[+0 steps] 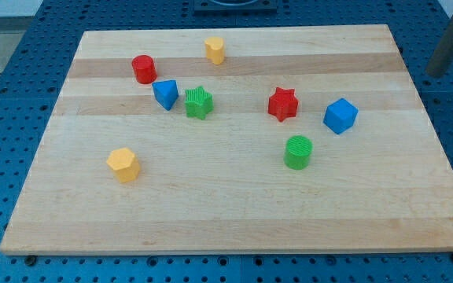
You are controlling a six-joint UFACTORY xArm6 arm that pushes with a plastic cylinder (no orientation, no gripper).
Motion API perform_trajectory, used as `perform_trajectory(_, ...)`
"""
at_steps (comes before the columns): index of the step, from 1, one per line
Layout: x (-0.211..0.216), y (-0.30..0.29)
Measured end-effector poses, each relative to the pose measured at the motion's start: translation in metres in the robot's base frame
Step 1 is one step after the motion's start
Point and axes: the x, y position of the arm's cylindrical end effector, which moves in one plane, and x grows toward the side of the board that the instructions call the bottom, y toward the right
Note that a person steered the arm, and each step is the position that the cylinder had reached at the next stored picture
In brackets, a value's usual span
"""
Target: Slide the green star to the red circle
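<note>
The green star (pixel 198 102) lies on the wooden board (pixel 226 212), left of the middle. The red circle (pixel 143 68) stands up and to the left of it, near the board's top left. A blue triangular block (pixel 165 93) sits between the two, almost touching the star's left side. My tip (pixel 434 73) shows as a blurred dark rod at the view's right edge. It is beyond the board's right side, far from the green star and touching no block.
A yellow block (pixel 215 49) sits near the top edge. A red star (pixel 283 104), a blue cube (pixel 340 115) and a green cylinder (pixel 298 152) lie right of the middle. A yellow hexagon (pixel 123 164) lies at the lower left.
</note>
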Motion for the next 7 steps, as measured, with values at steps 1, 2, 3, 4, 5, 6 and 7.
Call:
perform_trajectory(1,-0.007,0.003)
perform_trajectory(2,-0.004,0.005)
perform_trajectory(3,0.009,0.008)
perform_trajectory(4,0.055,0.0)
perform_trajectory(5,0.036,-0.005)
perform_trajectory(6,-0.028,-0.072)
perform_trajectory(7,-0.035,-0.167)
